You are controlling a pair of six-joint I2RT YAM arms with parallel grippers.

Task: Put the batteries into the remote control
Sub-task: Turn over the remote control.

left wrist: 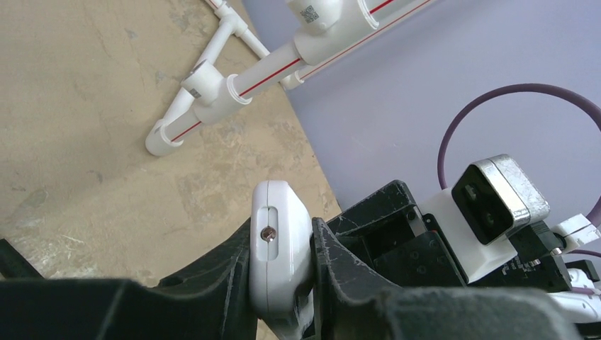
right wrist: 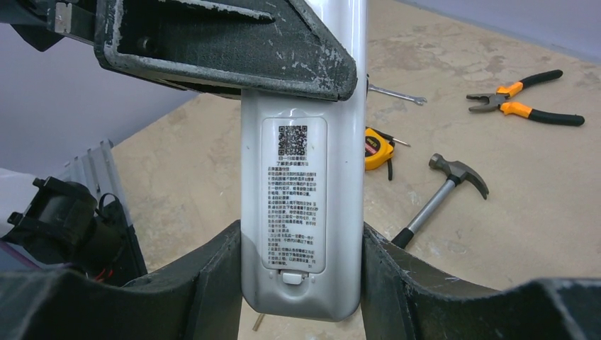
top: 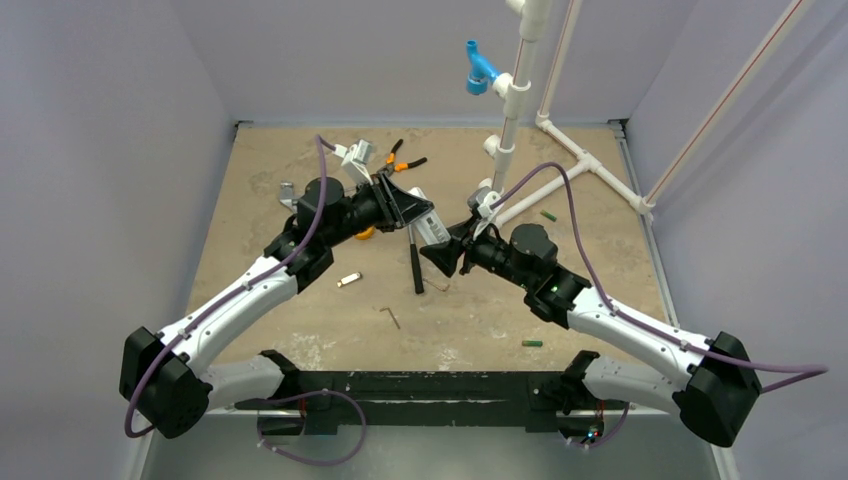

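Left gripper [left wrist: 281, 234] clamped on one end of remote control [right wrist: 302, 184] | right gripper [right wrist: 301, 237] clamped across other end, remote control held above table [top: 300, 200] | back cover [right wrist: 294, 198] closed | batteries [top: 532, 343] on table | loading not begun

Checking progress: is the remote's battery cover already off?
No, the remote control shows its labelled back cover in place, latch closed.

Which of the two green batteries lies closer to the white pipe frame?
The far battery, just beside the pipe frame's diagonal leg. The other battery lies alone near the table's front edge.
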